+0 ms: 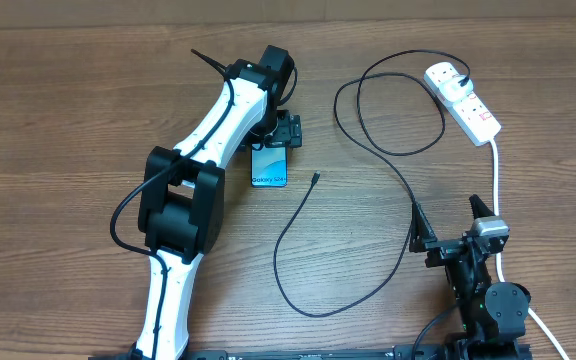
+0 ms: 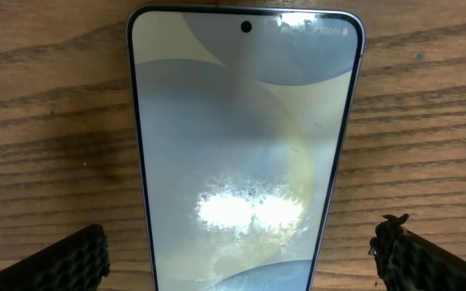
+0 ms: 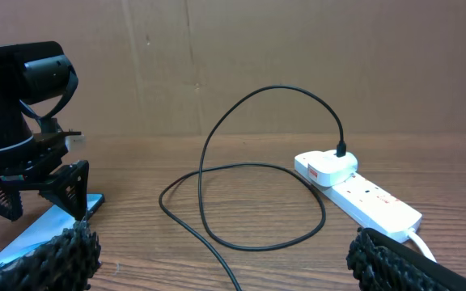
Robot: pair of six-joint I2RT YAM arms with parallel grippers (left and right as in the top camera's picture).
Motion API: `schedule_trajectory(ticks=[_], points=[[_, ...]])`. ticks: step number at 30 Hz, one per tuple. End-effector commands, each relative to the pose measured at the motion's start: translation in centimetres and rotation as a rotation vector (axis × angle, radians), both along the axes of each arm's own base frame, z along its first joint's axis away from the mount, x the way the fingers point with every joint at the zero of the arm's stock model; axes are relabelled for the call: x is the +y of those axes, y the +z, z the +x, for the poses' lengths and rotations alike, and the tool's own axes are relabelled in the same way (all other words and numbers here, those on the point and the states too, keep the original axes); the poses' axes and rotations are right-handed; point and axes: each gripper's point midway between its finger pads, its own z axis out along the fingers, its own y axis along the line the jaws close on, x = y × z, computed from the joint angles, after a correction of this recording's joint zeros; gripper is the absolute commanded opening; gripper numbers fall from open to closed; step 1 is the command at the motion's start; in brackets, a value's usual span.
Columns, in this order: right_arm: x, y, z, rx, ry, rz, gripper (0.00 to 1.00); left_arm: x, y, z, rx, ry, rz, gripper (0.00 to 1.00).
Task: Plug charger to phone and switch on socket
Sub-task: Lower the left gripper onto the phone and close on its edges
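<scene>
The left claw, fingers apart, straddles the phone, likely to steady it; the right claw, also apart, hovers empty near the charger.

A thin black charger cable loops over the wooden desk between the slim blue-screened phone and the white plastic power strip, crossing low paths there. The left gripper has its wide jaws flanking the phone; bare desk rings the cable tip.
</scene>
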Motion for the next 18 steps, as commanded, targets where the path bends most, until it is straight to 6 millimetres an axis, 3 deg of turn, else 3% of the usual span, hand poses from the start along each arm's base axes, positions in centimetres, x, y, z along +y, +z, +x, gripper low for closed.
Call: schedule_trajectory(ticks=[1,18], points=[[-0.1,-0.2,0.0,-0.003,-0.006,0.003,1.0,0.4,-0.7,-0.1,0.009,-0.007,0.018,1.0],[-0.1,-0.2,0.0,-0.004,-0.006,0.003,1.0,0.8,-2.4,-0.9,0.029,-0.007,0.026,1.0]])
